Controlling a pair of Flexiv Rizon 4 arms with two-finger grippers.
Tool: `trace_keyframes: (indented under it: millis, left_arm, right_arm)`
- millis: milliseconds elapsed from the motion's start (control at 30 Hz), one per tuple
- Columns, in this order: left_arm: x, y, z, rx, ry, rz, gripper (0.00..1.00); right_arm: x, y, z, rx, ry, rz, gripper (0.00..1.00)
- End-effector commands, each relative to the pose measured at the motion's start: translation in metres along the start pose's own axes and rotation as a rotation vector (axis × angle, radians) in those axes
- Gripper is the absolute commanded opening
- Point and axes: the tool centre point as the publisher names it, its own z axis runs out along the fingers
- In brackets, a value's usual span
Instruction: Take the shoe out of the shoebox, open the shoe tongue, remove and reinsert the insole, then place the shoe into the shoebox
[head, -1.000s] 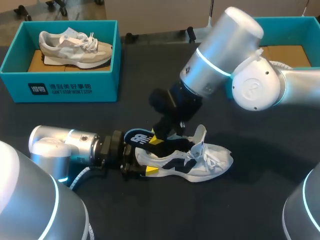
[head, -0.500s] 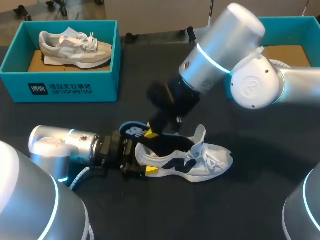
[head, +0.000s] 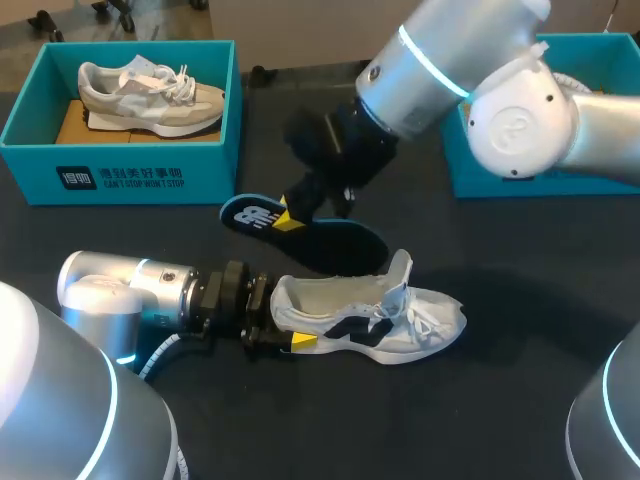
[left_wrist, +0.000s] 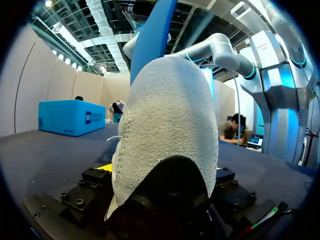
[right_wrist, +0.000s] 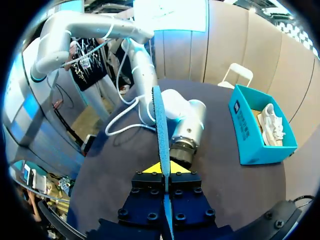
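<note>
From above, my left pincer (head: 283, 328) grasps the heel of the shoe (head: 380, 318), steadying it on the bench (head: 500, 410). My right pincer (head: 288, 214) holds the insole (head: 320, 238) just above it. At my left wrist, the heel sits gripped from both sides. At my right wrist, the insole stands edge-on, clamped.

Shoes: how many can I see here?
2. A grey shoe lies in the teal box at far left; a white shoe lies on the table mid-front. The right arm partly hides the right box, which may hold another.
</note>
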Motion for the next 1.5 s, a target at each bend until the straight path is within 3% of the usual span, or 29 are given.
trace_keyframes:
  millis: [33, 267, 333, 667, 1200, 1233, 1267, 1300, 1400, 1500]
  left_arm:
    - [-0.002, 0.009, -0.001, 0.010, -0.001, 0.000, 0.00]
    - [-0.002, 0.009, -0.001, 0.010, -0.001, 0.000, 0.00]
    - [-0.002, 0.009, -0.001, 0.010, -0.001, 0.000, 0.00]
    - [-0.002, 0.009, -0.001, 0.010, -0.001, 0.000, 0.00]
    - [-0.002, 0.009, -0.001, 0.010, -0.001, 0.000, 0.00]
    - [-0.002, 0.009, -0.001, 0.010, -0.001, 0.000, 0.00]
    - [-0.002, 0.009, -0.001, 0.010, -0.001, 0.000, 0.00]
    - [-0.002, 0.009, -0.001, 0.010, -0.001, 0.000, 0.00]
    - [-0.002, 0.009, -0.001, 0.010, -0.001, 0.000, 0.00]
    - [-0.002, 0.009, -0.001, 0.010, -0.001, 0.000, 0.00]
  right_arm:
    - [0.004, -0.002, -0.003, 0.000, -0.005, 0.001, 0.00]
    - [0.004, -0.002, -0.003, 0.000, -0.005, 0.001, 0.00]
    - [0.008, 0.001, -0.003, -0.105, -0.035, 0.030, 0.00]
    - [0.027, 0.036, -0.069, -0.304, -0.163, -0.025, 0.00]
    - [0.028, 0.036, -0.072, -0.305, -0.163, -0.024, 0.00]
    - [0.032, 0.038, -0.087, -0.327, -0.174, -0.028, 0.00]
    - [0.032, 0.038, -0.087, -0.327, -0.174, -0.028, 0.00]
    - [0.037, 0.040, -0.108, -0.322, -0.178, -0.024, 0.00]
    - [0.047, 0.043, -0.140, -0.330, -0.208, -0.015, 0.00]
    - [0.056, 0.047, -0.166, -0.397, -0.205, -0.013, 0.00]
